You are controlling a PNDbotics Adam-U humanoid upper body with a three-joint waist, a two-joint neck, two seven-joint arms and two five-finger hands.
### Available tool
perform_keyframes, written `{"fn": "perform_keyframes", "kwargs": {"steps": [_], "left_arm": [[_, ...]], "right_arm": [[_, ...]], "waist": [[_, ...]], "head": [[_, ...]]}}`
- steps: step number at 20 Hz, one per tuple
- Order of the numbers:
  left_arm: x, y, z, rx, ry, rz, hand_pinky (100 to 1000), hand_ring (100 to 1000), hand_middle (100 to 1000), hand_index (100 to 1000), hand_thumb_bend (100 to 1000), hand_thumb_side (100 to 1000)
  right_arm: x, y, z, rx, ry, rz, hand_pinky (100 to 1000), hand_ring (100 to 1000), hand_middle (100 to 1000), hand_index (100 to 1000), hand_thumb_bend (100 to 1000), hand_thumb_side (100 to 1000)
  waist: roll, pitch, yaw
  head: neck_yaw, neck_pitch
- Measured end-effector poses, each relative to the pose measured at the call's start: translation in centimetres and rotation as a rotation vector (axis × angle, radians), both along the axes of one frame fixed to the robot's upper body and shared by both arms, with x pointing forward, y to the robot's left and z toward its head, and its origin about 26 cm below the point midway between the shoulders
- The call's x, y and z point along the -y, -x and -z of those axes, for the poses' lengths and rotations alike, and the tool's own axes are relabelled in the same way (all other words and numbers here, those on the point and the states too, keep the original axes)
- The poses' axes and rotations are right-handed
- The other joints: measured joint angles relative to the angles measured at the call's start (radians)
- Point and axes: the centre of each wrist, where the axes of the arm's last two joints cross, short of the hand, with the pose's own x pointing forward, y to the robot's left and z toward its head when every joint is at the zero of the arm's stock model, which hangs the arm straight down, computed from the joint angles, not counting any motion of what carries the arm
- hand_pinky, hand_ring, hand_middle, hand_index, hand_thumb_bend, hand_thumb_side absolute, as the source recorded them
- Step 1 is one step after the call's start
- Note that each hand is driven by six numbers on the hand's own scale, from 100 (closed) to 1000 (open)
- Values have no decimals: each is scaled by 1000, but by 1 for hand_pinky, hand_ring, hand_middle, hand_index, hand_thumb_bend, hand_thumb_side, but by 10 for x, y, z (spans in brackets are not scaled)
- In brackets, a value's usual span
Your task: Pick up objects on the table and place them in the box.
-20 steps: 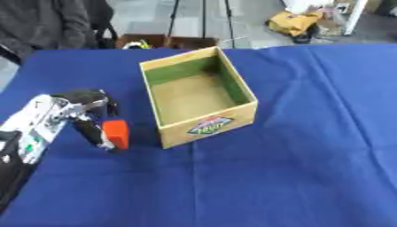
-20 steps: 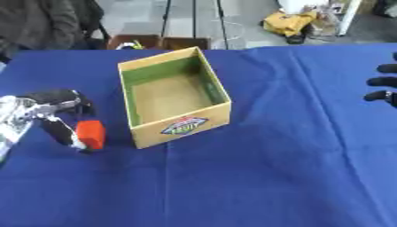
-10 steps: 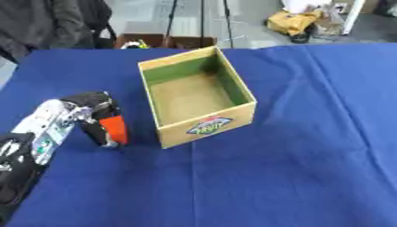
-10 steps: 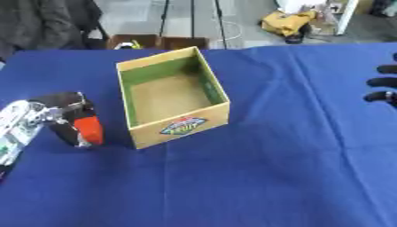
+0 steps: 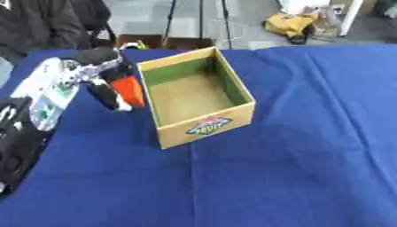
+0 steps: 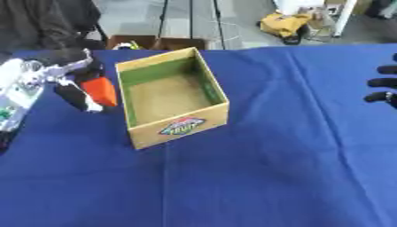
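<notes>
Now lifted: the orange object [image 5: 129,90] is off the bench [image 5: 294,168], which it sat on a second ago, and is carried up beside the box [image 5: 195,99]'s left wall. Pick done; drop-in remains. Left hand [image 5: 99,73] fingers [image 5: 108,95] curl round it. Box sits just right of them. Right hand [image 6: 384,91] idles at the right edge, fingers partly seen, curled.

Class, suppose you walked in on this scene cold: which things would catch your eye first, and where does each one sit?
The open cardboard box with green inner walls stands mid-table on the blue cloth, nothing visible inside it. Just to its left, the robot's left hand holds an orange object beside the box wall. Dark fingers of the right hand peek in at the right edge of the right eye view.
</notes>
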Motion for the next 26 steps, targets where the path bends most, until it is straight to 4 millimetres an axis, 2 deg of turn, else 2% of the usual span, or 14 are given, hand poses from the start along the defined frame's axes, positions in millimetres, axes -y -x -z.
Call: {"fn": "perform_keyframes", "kwargs": {"steps": [2,4,8,12,14,16,18,19,20,22,23,26], "left_arm": [[13,-10,-9,18,7,16,467,353,331,474,586,279],[24,-23,-6,2,-2,20,477,363,341,486,591,273],[37,-46,29,-80,-32,2,488,373,348,493,606,278],[44,-56,68,-101,5,-19,492,375,349,494,602,264],[46,-57,84,-96,21,-34,509,395,371,519,610,275],[47,-58,96,-97,16,-41,548,461,435,584,630,297],[47,-59,102,-100,-3,-42,623,560,550,721,793,376],[47,-59,103,-101,-11,-39,666,616,610,772,907,424],[47,-59,104,-104,-18,-34,740,722,702,818,1000,469],[45,-58,105,-119,-20,-18,856,849,827,878,1000,630],[45,-57,105,-126,-12,-3,889,884,864,897,1000,671],[37,-53,92,-103,46,39,902,898,880,901,1000,822]], "right_arm": [[-1,0,1,-3,0,-7,535,650,668,833,121,562],[-2,0,1,-6,2,-14,535,650,668,833,122,561],[-3,-1,2,-15,2,-24,535,650,668,833,121,561],[-6,-1,4,-19,-4,-37,535,650,668,833,121,560],[-7,-2,4,-18,-5,-39,535,650,668,833,121,560],[-8,-2,4,-19,-7,-41,535,650,668,833,120,560],[-8,-2,4,-17,-9,-43,535,651,668,833,120,560],[-8,-3,3,-16,-9,-44,535,651,668,833,119,560],[-8,-3,3,-16,-9,-44,535,651,668,833,119,560],[-8,-3,3,-15,-9,-44,535,651,668,833,119,560],[-8,-3,3,-15,-9,-44,535,651,668,834,119,561],[-8,-3,3,-15,-10,-42,536,651,668,833,118,561]], "waist": [[0,-3,-13],[0,-3,-24],[1,-3,-45],[2,7,-65],[5,10,-72],[6,11,-74],[6,13,-74],[6,13,-74],[7,13,-74],[7,13,-72],[7,13,-70],[7,13,-60]], "head": [[6,0],[12,0],[24,0],[34,-7],[37,-10],[40,-13],[41,-13],[41,-14],[41,-15],[41,-17],[41,-17],[39,-17]]}}
